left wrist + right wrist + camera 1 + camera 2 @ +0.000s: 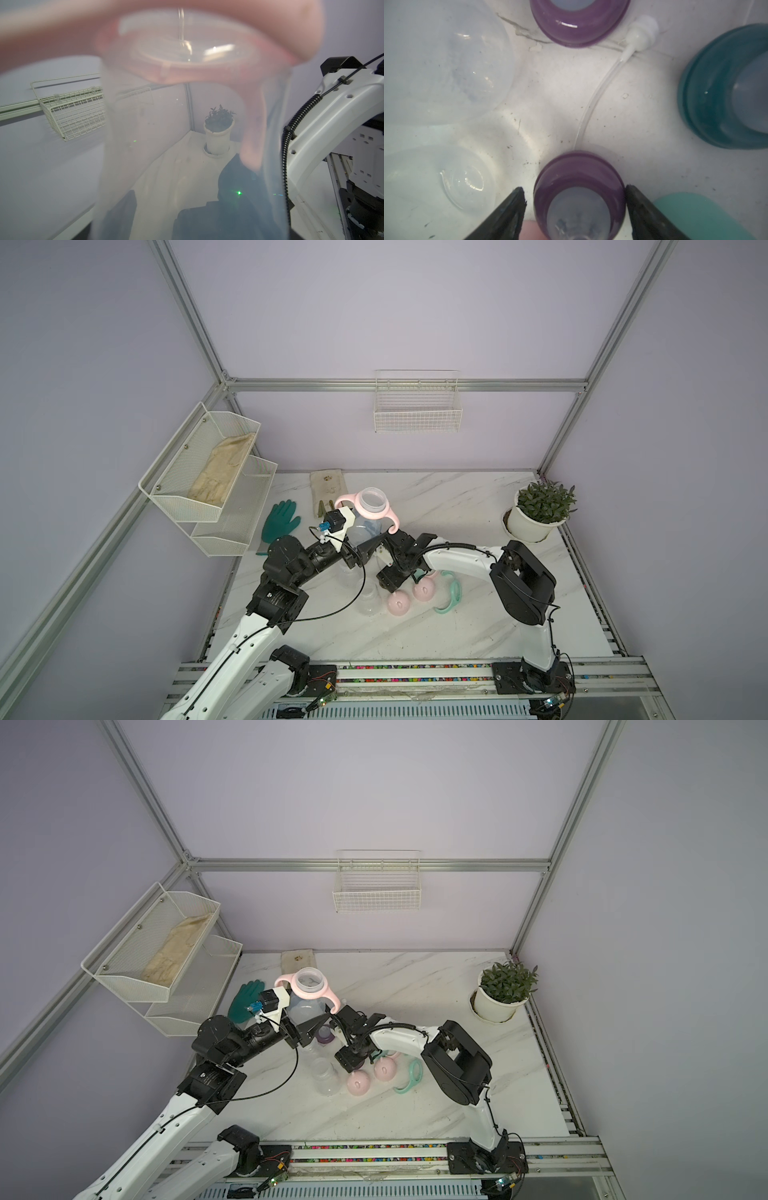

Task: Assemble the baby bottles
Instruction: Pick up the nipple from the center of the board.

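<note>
My left gripper (365, 546) is shut on a clear baby bottle (371, 501) and holds it up in the air, a pink two-handled ring (351, 501) round its neck. The bottle fills the left wrist view, blurred. My right gripper (575, 199) is open and low over the table, its fingers (512, 209) either side of a purple nipple collar (579, 176). A gap shows at one finger. Nearby lie a second purple collar (579, 22), a teal collar (716, 89), a straw (593, 97), two clear bottles (326, 1077), two pink dome caps (400, 603) and a mint handle ring (451, 591).
A white plant pot (536, 522) stands at the back right corner. A green glove (280, 520) and a beige cloth (326, 485) lie at the back left, beside white mesh racks (208, 472). A wire basket (417, 406) hangs on the back wall.
</note>
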